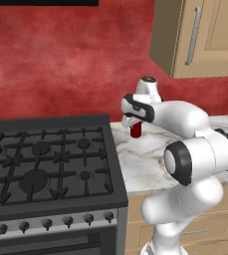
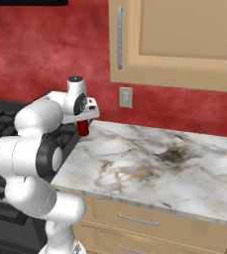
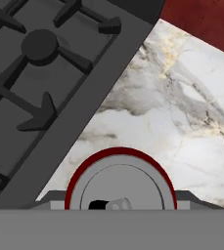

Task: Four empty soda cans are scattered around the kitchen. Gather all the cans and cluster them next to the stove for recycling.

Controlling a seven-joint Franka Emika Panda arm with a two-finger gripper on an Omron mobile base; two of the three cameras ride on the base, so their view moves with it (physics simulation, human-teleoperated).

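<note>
Your gripper (image 1: 134,121) has its jaws closed on a small red cylindrical soda can with a silver top (image 1: 136,130), which hangs upright, long axis vertical, straight below the hand. From the can outward, the white marble countertop (image 1: 150,159) lies directly beneath it, and the wide black gas stove with cast grates (image 1: 51,164) sits just beside it; in the hand view the stove's edge runs close alongside the can. I judge the coming move is straight down, keeping the can off the stove's edge.
</note>
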